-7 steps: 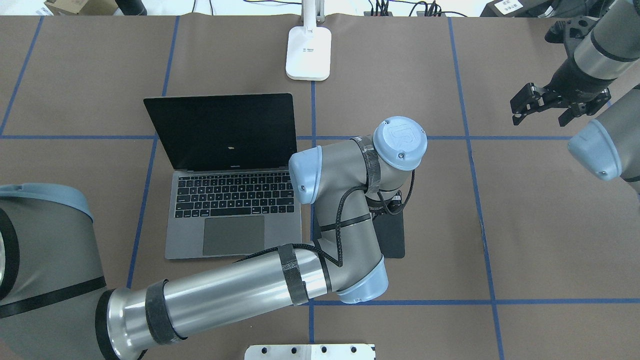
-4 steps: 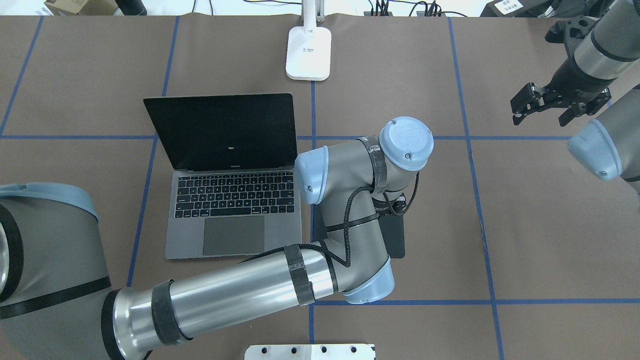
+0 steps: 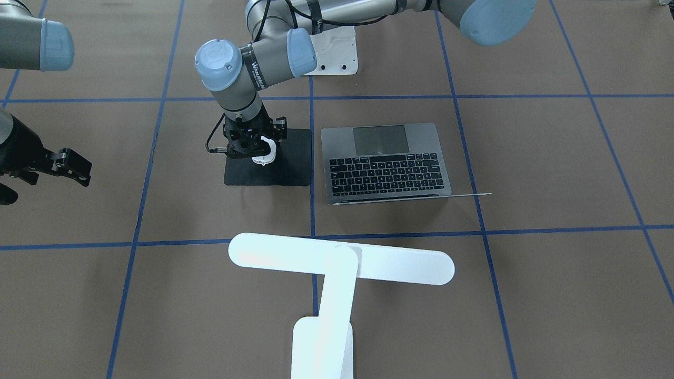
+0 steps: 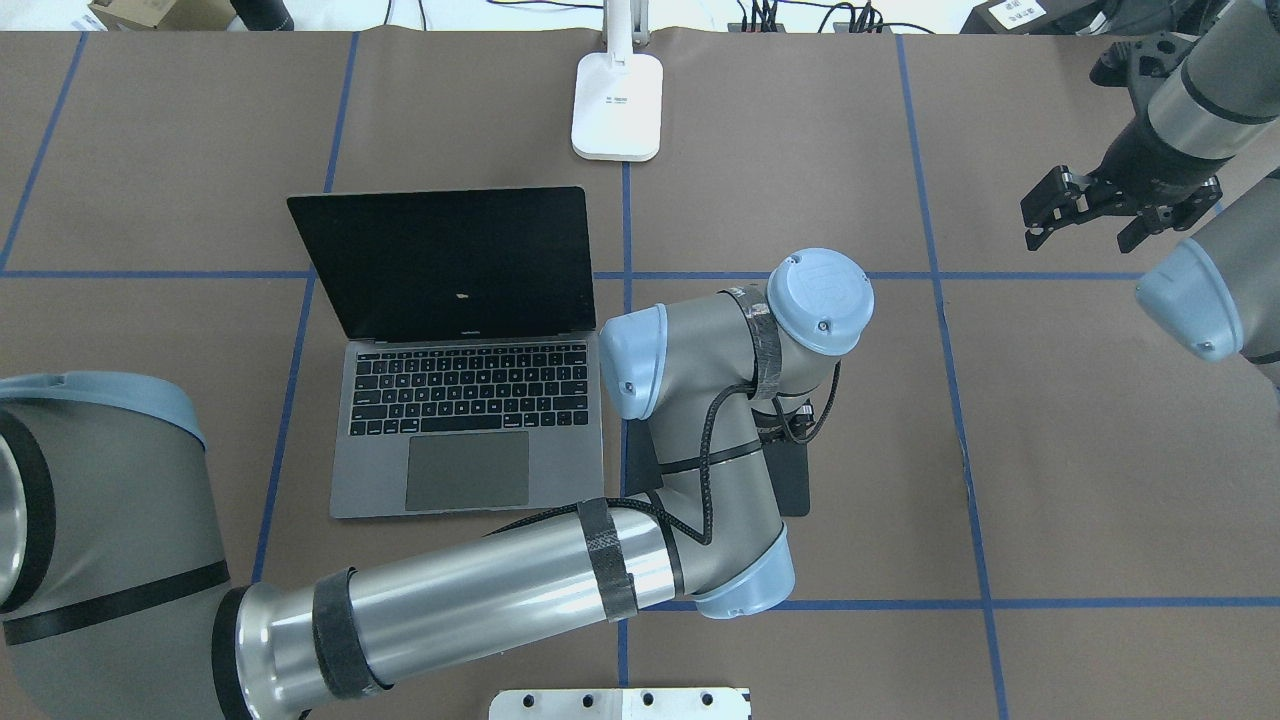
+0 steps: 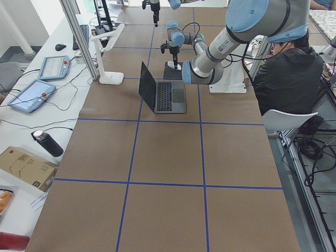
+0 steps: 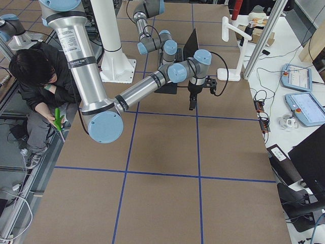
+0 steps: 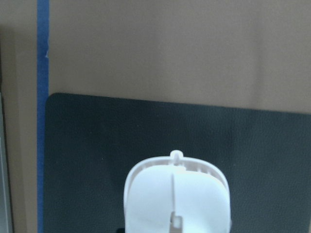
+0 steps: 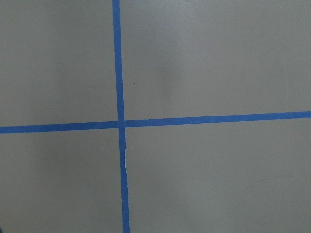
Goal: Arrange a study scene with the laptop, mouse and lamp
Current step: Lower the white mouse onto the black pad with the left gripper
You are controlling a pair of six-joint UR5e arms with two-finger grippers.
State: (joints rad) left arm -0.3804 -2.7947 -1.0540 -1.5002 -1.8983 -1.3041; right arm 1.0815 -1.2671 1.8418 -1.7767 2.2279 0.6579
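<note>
Nearest the robot's base, a white plate with bolt holes (image 4: 620,703) lies at the edge of the brown surface (image 4: 1100,450), which is marked off by blue tape lines (image 4: 985,500). From there the left arm (image 4: 480,590) stretches forward and bends down over a flat black mat (image 3: 287,168).

The left pincer (image 3: 254,149) points straight down above this mat and is clamped on the mouse (image 3: 264,153), its black fingers on either side of the white shell. In the left wrist view the mouse (image 7: 177,199) fills the lower middle, with the dark mat (image 7: 97,160) under it. Whether the mouse touches the mat or hangs just over it cannot be told.

Just beside the mat, on the robot's left, sits the laptop (image 4: 470,440), with a tape line running between the two. Its lid is open, the screen is dark, and its keyboard and trackpad face the robot.

Farther out, beyond the laptop, the lamp (image 3: 342,263) stands near the far edge of the surface. Its base (image 4: 617,105) rests on a tape line, and its long bar head crosses the arm in a T.

Well off to the robot's right, the right pincer (image 4: 1088,232) hangs above bare surface with its fingers apart and nothing between them. Its wrist view shows only brown covering and two crossing tape lines.
</note>
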